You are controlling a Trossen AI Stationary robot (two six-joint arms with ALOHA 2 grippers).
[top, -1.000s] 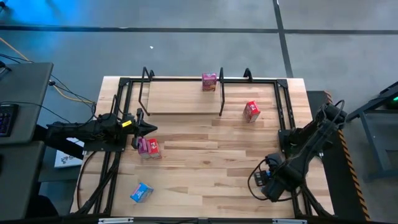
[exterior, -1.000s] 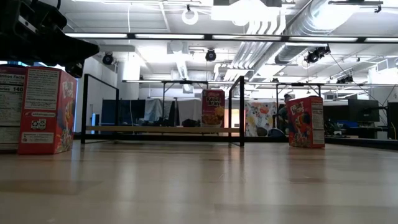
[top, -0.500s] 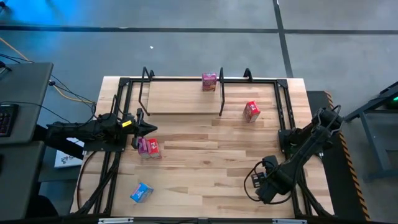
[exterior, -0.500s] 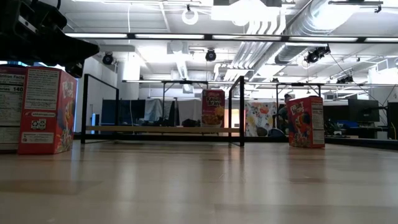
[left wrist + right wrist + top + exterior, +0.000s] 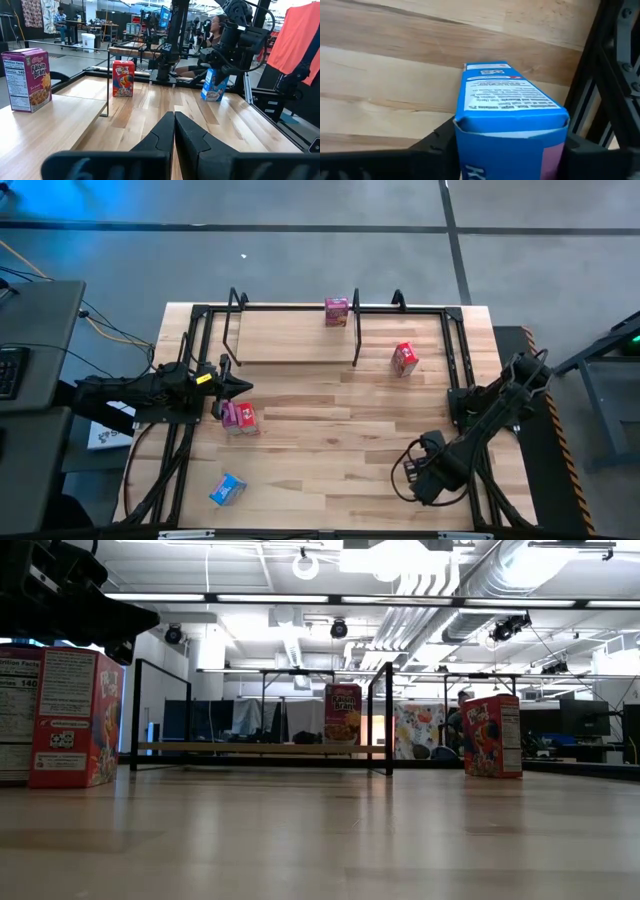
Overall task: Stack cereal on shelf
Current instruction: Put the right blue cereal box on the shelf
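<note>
Right claw sits low at the table's near right edge, its dark fingers flanking a blue cereal box; they look pressed to the box's sides, though whether the grip is firm I cannot tell. That box is glossy printed cardboard, crisp-cornered, with small text down its side panel. Beyond it the tabletop runs in pale, matte wooden planks.

Across from that claw, the left claw hovers with its tapered fingers pinched together on nothing, just beside a magenta box and a red one standing upright and touching. Another blue box lies tilted near the front left corner.

Farther off, a red box stands on the table just outside the shelf, a smooth light board in a thin black metal frame. One magenta box alone stands on it, at the far edge. By my reckoning the job has barely begun: five boxes remain.
</note>
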